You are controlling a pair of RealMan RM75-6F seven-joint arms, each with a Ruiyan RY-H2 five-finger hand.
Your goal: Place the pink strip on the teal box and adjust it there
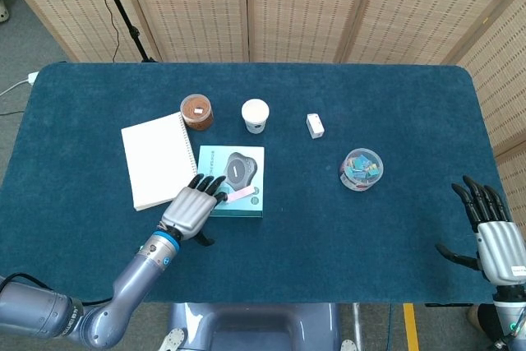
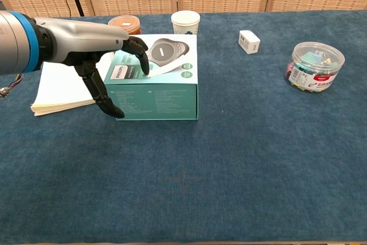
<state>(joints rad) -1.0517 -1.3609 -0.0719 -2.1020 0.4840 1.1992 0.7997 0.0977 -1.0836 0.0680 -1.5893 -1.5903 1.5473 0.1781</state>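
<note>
Left hand (image 2: pixel 100 55) lies flat over the near-left part of the teal box (image 1: pixel 233 182), fingers spread, fingertips (image 2: pixel 139 50) resting on the lid at the left end of the pink strip (image 1: pixel 241 194). Thumb hangs down in front of the box's near-left corner. Nothing is pinched; contact looks like a light press only.

Right hand (image 1: pixel 496 240) is well apart at the near-right table edge, fingers apart, holding nothing.

Strip location: on top of the box, near half of the lid, running left to right at a slight slant, just near of the grey printed product picture. Right end reaches toward the 2 small round icons.

Strip appearance: thin, narrow, pale. Pink in the head view, almost white in the chest view. Looks flexible and light, likely to slide easily.

Step in hand (judgement): adjusting the strip in place. To do it well, keep fingertip pressure gentle, nudge in short strokes along the lid, and lift straight up so the strip does not drag off the edge.
</note>
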